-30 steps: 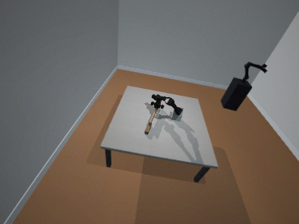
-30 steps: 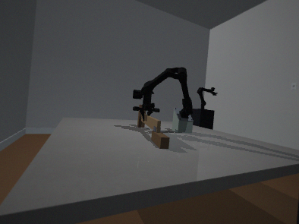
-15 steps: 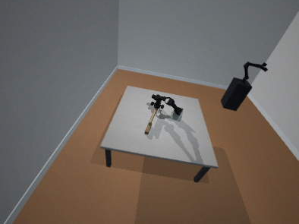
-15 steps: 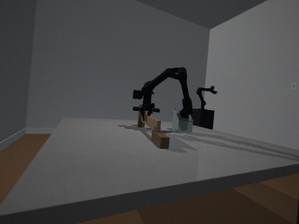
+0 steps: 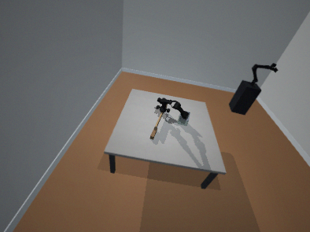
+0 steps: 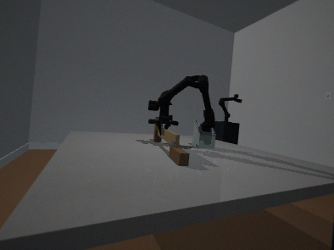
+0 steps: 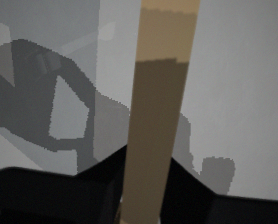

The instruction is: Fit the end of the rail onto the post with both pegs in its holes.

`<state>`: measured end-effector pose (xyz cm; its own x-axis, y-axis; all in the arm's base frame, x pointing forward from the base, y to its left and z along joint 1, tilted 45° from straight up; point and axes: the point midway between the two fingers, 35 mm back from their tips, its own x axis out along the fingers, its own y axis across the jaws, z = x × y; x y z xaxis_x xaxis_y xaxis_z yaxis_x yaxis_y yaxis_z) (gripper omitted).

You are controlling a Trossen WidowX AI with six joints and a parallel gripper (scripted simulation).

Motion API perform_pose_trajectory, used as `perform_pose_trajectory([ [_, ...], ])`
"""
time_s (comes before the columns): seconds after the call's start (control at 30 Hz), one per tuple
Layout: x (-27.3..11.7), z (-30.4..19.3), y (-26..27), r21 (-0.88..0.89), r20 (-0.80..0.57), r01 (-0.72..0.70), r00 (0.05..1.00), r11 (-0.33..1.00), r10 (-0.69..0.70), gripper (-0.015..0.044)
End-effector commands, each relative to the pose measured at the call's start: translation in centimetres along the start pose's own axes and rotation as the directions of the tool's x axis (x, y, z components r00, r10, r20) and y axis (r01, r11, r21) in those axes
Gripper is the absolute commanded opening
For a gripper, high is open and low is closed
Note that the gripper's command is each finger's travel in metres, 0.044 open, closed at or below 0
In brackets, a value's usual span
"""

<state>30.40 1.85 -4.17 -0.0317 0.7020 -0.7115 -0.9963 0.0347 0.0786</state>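
Observation:
The long wooden rail point(image 5: 159, 120) point(image 6: 170, 136) point(image 7: 161, 85) is held on edge between the fingers of my gripper point(image 5: 163, 111) point(image 6: 160, 130) point(image 7: 143, 151), which is shut on it near the post end. The footboard block point(image 5: 153, 134) point(image 6: 178, 156) lies at the rail's other end, with a small grey bracket point(image 6: 173, 144) showing between them. The rail's end is over the block; how deep it sits in the bracket is unclear. The wooden post point(image 6: 157, 135) stands upright just behind my fingers in the exterior view. The pegs, the holes and any gap at the post are hidden or too small to tell.
The arm's pale green base block point(image 5: 183, 119) point(image 6: 203, 140) stands beside the rail on the grey table point(image 5: 130, 141) point(image 6: 106, 186). Arm shadows fall across the table. A second arm on a black pedestal point(image 5: 245, 97) point(image 6: 229, 132) stands off the table.

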Motion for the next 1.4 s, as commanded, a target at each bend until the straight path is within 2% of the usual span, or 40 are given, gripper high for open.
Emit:
perform_pose_trajectory([
  [0.0,-0.23,-0.2,-0.05,0.0,0.0,0.004,1.0,1.0,-0.004,0.0],
  [1.37,-0.26,0.21,-0.06,0.001,0.0,0.004,1.0,1.0,-0.004,0.0],
])
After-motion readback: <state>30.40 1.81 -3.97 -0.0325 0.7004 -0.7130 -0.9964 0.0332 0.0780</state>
